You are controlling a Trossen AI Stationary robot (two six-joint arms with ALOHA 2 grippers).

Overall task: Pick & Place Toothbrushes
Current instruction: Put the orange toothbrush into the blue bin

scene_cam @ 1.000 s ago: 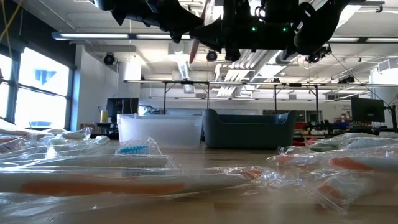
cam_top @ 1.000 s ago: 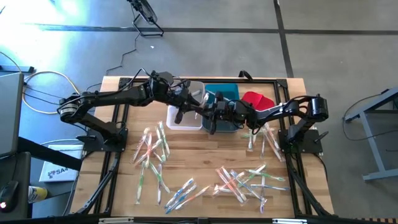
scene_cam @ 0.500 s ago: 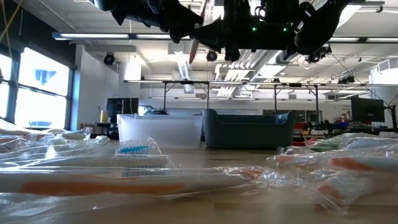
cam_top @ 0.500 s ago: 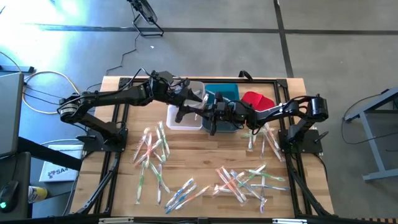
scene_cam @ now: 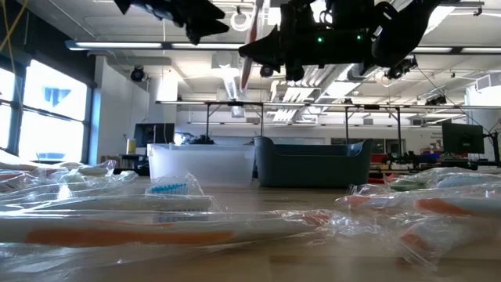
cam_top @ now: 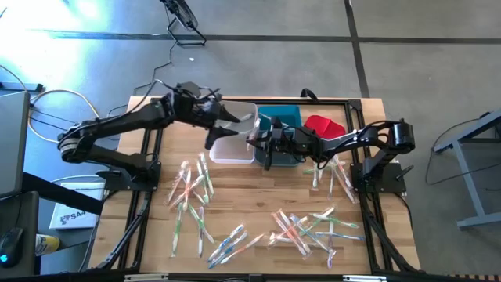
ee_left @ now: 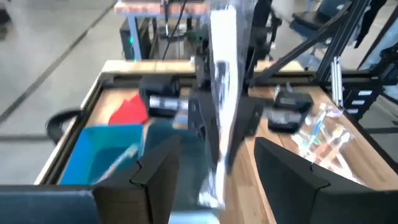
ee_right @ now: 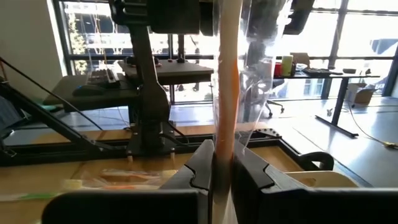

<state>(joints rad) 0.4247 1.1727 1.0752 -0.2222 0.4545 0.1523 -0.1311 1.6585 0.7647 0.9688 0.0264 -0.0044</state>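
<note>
Holding a wrapped toothbrush [ee_right: 225, 81] upright, pinched in the right gripper [cam_top: 264, 147] above the clear bin [cam_top: 232, 153] – left gripper [cam_top: 215, 129] wide, empty – lower it squarely before release.

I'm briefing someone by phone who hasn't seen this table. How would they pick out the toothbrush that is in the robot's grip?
Start at the teal bin at the table's back edge. Over its front left corner hangs the right tool, shut on a wrapped toothbrush. Unlike the other toothbrushes lying flat on the wood, it is up in the air, with an orange-streaked handle.
</note>
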